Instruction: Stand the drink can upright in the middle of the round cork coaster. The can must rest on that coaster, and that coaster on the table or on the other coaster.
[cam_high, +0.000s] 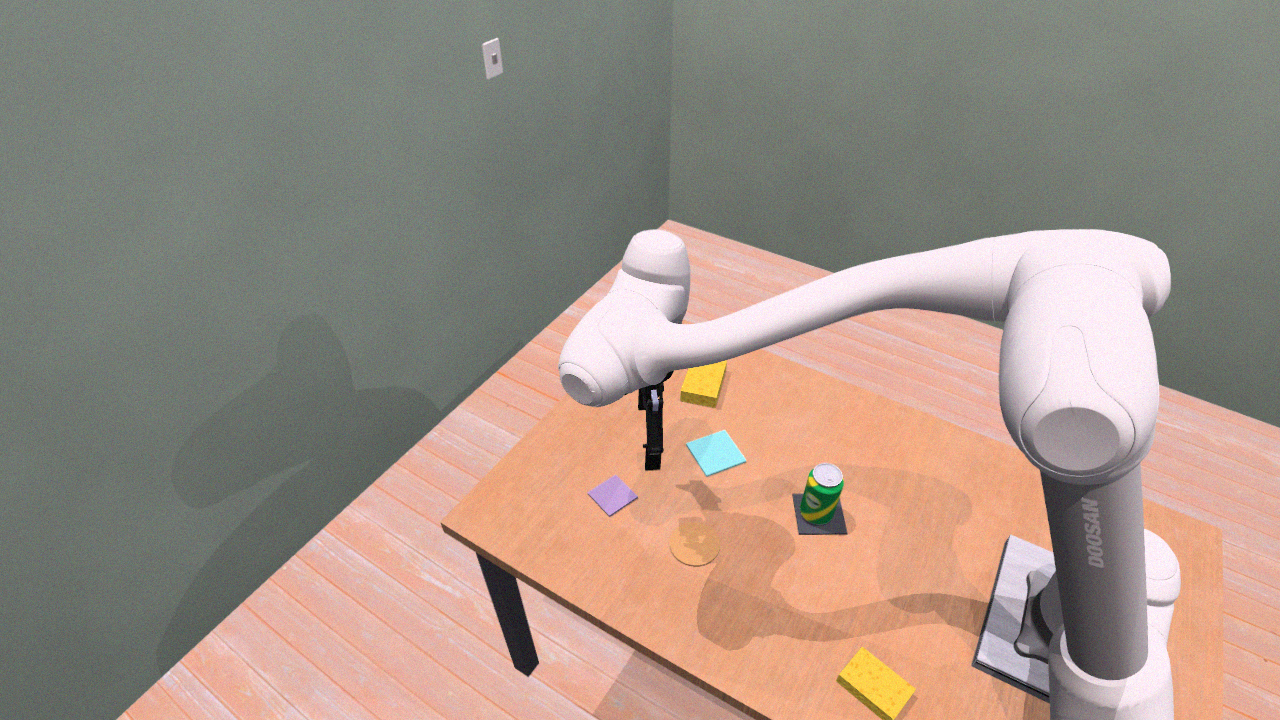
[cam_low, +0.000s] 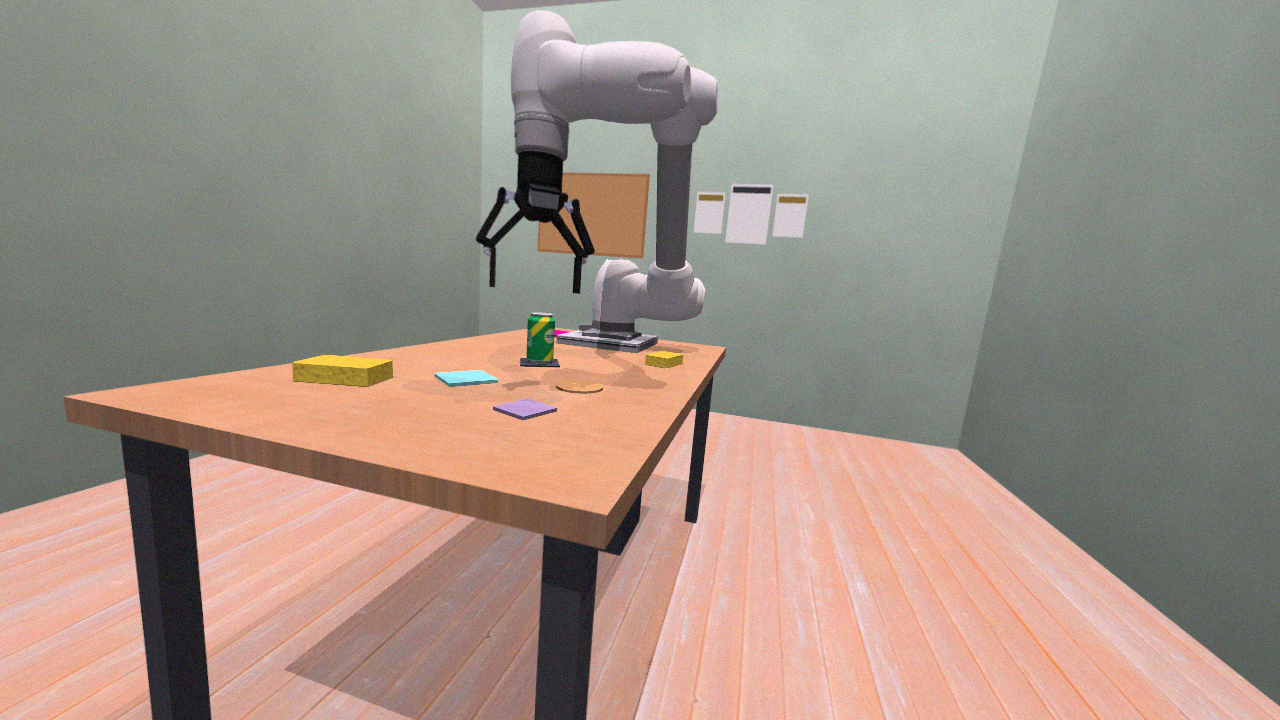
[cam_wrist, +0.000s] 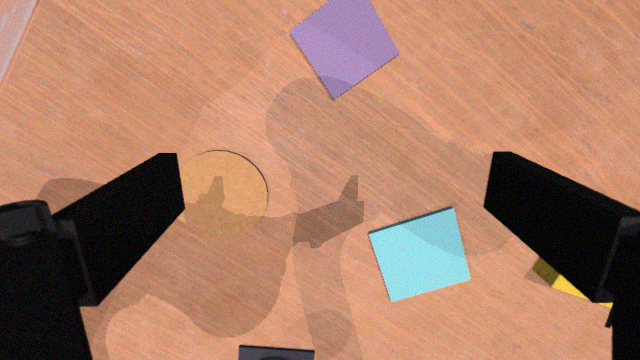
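A green and yellow drink can stands upright on a dark square coaster. The round cork coaster lies flat and bare on the wooden table, apart from the can. My gripper is wide open and empty. It hangs well above the table and points down, between the cork coaster and a cyan square. The can itself is hidden in the wrist view.
A cyan square and a purple square lie flat. Two yellow sponges lie near opposite table edges. The arm's base plate is at the near right.
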